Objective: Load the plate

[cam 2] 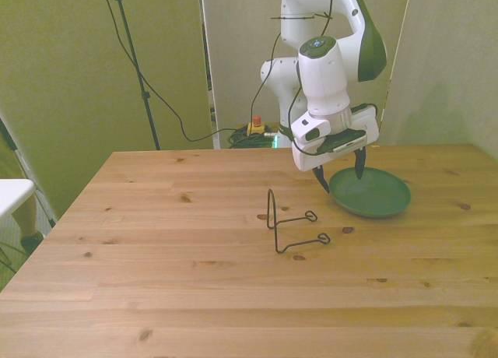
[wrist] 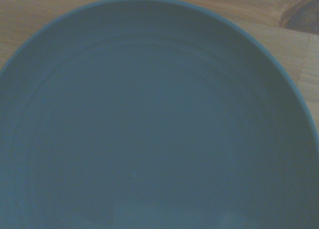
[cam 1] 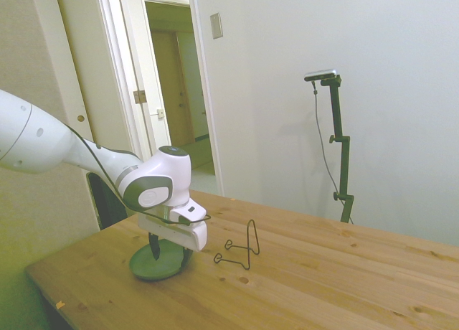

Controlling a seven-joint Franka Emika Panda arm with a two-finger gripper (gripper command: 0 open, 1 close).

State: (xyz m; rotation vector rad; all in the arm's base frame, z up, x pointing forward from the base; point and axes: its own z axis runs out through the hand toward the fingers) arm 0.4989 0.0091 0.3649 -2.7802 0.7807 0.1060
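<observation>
Wrist view is filled almost wholly by the plate (wrist: 149,119), out of focus, its lower part cut off by the frame; only slivers of the table (wrist: 45,12) show past the rim. In the side view the arm's white wrist body hides the upper part of the plate (cam 1: 159,265), and the far finger is hard to make out against the dark green. In the front view the plate (cam 2: 372,194) lies flat on the wooden table (cam 2: 194,280), at about 2 o'clock from the wire stand (cam 2: 289,224), near it but apart. Its well holds nothing; bare glaze and faint concentric rings only. The gripper (cam 2: 341,173) stands over the plate's left-side rim, fingers pointing down and spread apart, one finger (cam 2: 321,179) at the rim edge towards the front view's left, the other above the well. Whether either fingertip touches the plate cannot be told. The stand (cam 1: 240,250) carries nothing.
</observation>
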